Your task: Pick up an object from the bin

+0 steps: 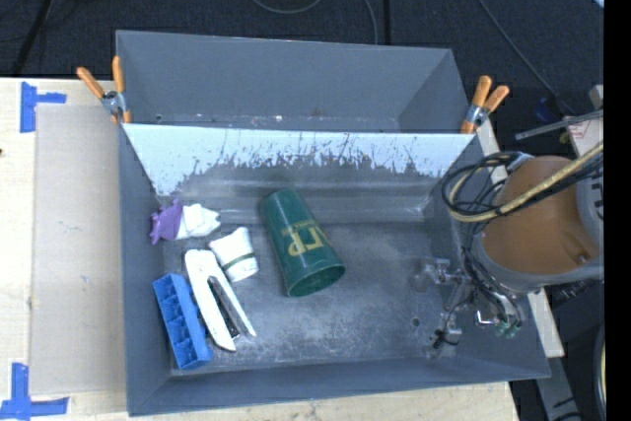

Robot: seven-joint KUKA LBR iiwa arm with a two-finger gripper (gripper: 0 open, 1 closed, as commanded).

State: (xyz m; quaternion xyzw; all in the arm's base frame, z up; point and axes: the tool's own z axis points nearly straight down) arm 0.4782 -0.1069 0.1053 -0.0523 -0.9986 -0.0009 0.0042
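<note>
The grey bin (296,375) holds a small scatter, all on its left half. The arm comes in from the right and its hand (444,315) sits low over the bare floor at the bin's right side, nothing visibly in it; whether it is open or closed, I cannot tell. Nearest to it, though well apart, a dark green cup (301,246) lies on its side, mouth toward the near wall. Further left: a blue ridged block (180,320), a long white tool (215,299), a stubby white roll (235,253), a purple-and-white scrap (182,222).
</note>
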